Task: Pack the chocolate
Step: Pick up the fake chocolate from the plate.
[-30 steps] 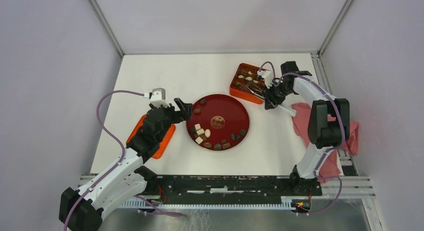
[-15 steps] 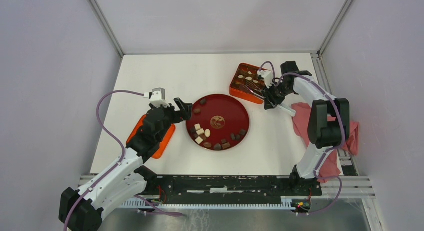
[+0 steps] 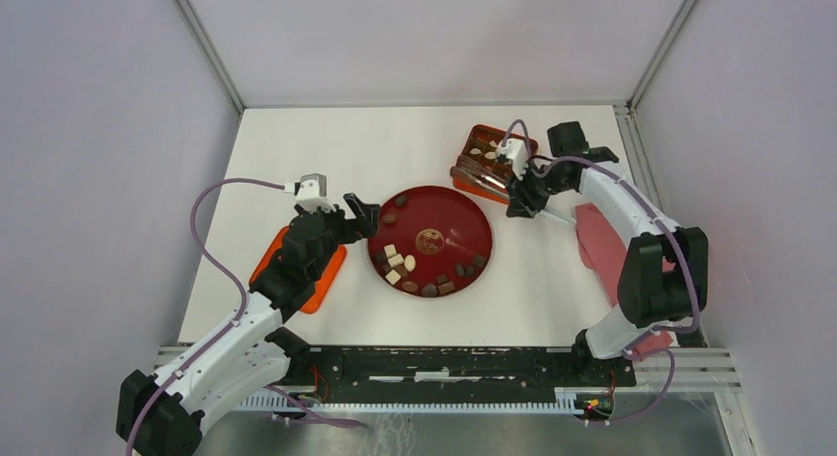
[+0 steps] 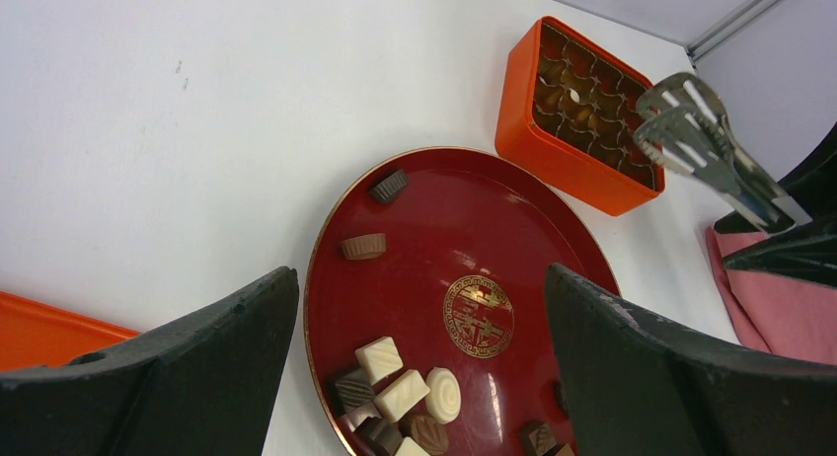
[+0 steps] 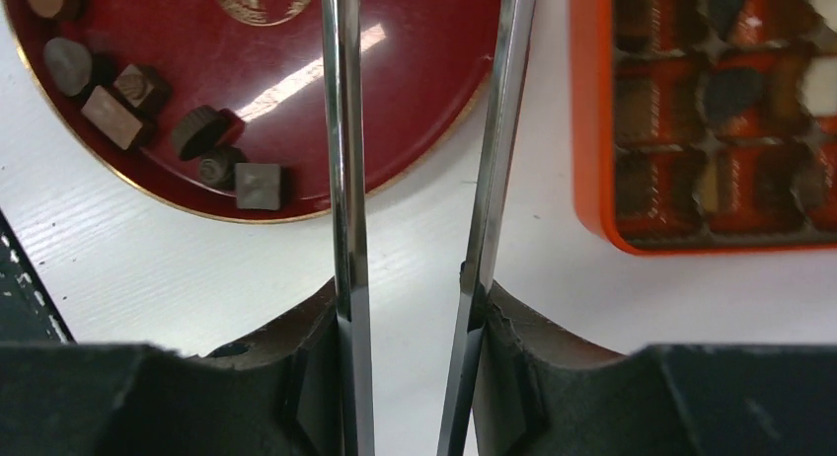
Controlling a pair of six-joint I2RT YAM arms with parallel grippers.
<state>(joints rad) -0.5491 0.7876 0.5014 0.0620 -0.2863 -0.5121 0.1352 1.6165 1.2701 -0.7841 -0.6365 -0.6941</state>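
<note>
Counting first, we find one red plate (image 3: 474,214), one orange box (image 4: 553,150), one flat orange lid (image 3: 326,283), one pink cloth (image 3: 597,234) and one pair of metal tongs (image 5: 342,130), all on or above the white table (image 3: 326,150). The chocolate (image 4: 378,358) lies mostly on the plate. Two pieces sit alone near its far-left rim, about seven cluster at the near-left, and seven more line the near side.

Further pieces sit in the box's compartments, but the tongs and the edge of the right wrist view cut them off, so we cannot count them.

The left gripper (image 4: 419,278) has its jaws spread wide just beside the plate's left edge. The right gripper (image 5: 410,308) pinches the tongs' two blades, whose tips hang over the box and run out of the right wrist view. The arms hide part of the lid and part of the cloth.
</note>
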